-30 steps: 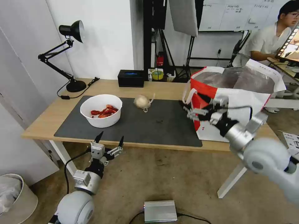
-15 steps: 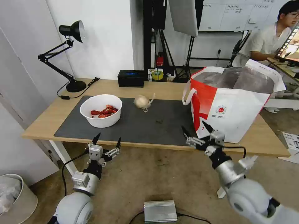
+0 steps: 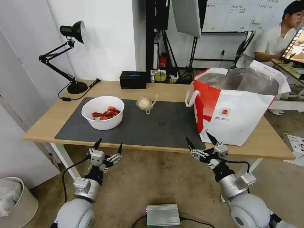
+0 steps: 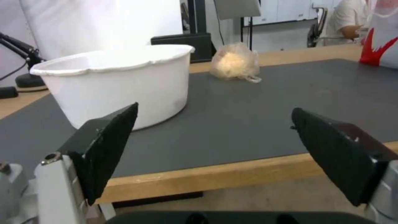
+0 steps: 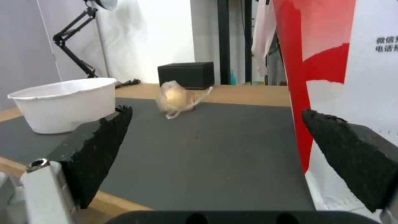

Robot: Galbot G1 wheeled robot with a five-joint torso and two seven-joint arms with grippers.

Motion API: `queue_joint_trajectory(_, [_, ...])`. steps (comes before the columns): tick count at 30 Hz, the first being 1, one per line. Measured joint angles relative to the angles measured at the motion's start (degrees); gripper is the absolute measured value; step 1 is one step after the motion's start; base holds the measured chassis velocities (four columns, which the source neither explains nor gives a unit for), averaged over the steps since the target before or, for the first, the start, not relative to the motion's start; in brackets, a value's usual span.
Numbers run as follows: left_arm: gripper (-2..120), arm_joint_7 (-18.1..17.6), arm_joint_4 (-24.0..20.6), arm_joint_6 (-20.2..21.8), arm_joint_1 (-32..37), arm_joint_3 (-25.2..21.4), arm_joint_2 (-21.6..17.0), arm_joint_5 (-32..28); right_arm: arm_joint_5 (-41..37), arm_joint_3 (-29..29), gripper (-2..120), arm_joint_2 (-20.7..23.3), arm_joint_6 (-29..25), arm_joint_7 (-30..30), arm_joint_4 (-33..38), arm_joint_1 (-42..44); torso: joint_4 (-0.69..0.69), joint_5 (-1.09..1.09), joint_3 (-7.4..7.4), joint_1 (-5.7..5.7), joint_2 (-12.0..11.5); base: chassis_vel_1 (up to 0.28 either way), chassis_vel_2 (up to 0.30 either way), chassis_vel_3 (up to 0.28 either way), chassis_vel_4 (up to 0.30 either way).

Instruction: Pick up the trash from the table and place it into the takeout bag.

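From the head view, the right pincer [image 3: 202,143] has dropped away from the takeout bag [image 3: 240,107], where it hung a second ago, and now sits low at the near edge of the table [image 3: 41,126], its black fingers spread wide and holding nothing. The left pincer [image 3: 108,145] has sunk slightly and waits below the table's front edge, likewise spread and empty. On the matte dark grey mat [image 3: 158,126] stand the smooth round white bowl [image 3: 102,112] with glossy red shells [image 3: 106,113] inside, and behind it to the right the knotted plastic ball [image 3: 144,104], beige and crinkled. The bag, stiff white with a red side panel and silver foil lining, stands open at the mat's right end.

In the left wrist view, two wedge-shaped black fingers [image 4: 108,146] stand far apart, framing the bowl's [image 4: 120,81] plain wall and wavy rim, with the translucent ball [image 4: 234,63] beyond.

In the right wrist view, rough foam-like fingers [image 5: 99,146] gape wide; the ball [image 5: 176,98] lies between the bowl [image 5: 66,102] and the bag's red-and-white wall [image 5: 327,62]
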State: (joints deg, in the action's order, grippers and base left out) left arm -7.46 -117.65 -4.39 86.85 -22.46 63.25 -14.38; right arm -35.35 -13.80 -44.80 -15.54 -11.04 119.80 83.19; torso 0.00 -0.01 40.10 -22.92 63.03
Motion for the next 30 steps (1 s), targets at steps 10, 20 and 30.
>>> queue_joint_trajectory(10, [100, 0.32, -0.06, 0.0, 0.06, -0.01, 0.29, -0.04, 1.06, 0.48, 100, -1.93, 0.04, -0.22, -1.96, 0.59, 0.0, 0.01, 0.0, 0.0, 0.0, 0.0, 0.0, 0.0, 0.0])
queue_joint_trajectory(20, [100, 0.42, 0.05, -0.21, 0.01, -0.07, 0.47, -0.08, 0.22, 1.46, 100, -1.8, 0.97, -0.3, -2.75, -2.54, -0.01, 0.01, 0.0, 0.0, -0.01, 0.0, 0.0, 0.0, 0.0])
queue_joint_trajectory(30, [100, 0.28, 1.04, -0.31, -2.46, 1.99, -1.13, -1.51, -10.07, 5.01, 100, 2.69, 7.55, 3.19, -3.21, -14.26, 0.03, 0.01, 0.01, 0.0, -0.01, 0.0, 0.0, 0.0, 0.0])
